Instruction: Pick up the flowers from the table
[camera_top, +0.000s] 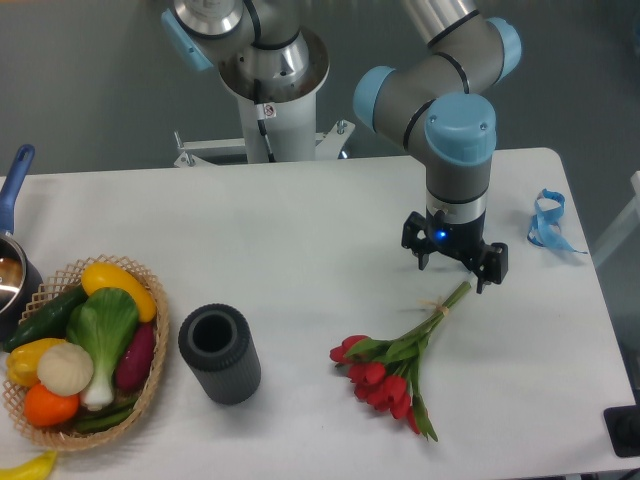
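Note:
The flowers (392, 368) lie flat on the white table (300, 230) at the front right. Their red heads point toward the front edge, and the long green stems run up and to the right, tied with pale string. My gripper (452, 274) points straight down just above the far end of the stems. It is open, one black finger on each side, and nothing is between them. The stem tips show right below its right finger (482, 284). I cannot tell whether the fingers touch the table.
A dark grey cylindrical cup (219, 352) stands left of the flowers. A wicker basket (150, 375) of vegetables sits at the front left, with a blue-handled pot (12, 262) behind it. A blue ribbon (548, 222) lies at the right edge. The robot base (270, 90) stands behind the table.

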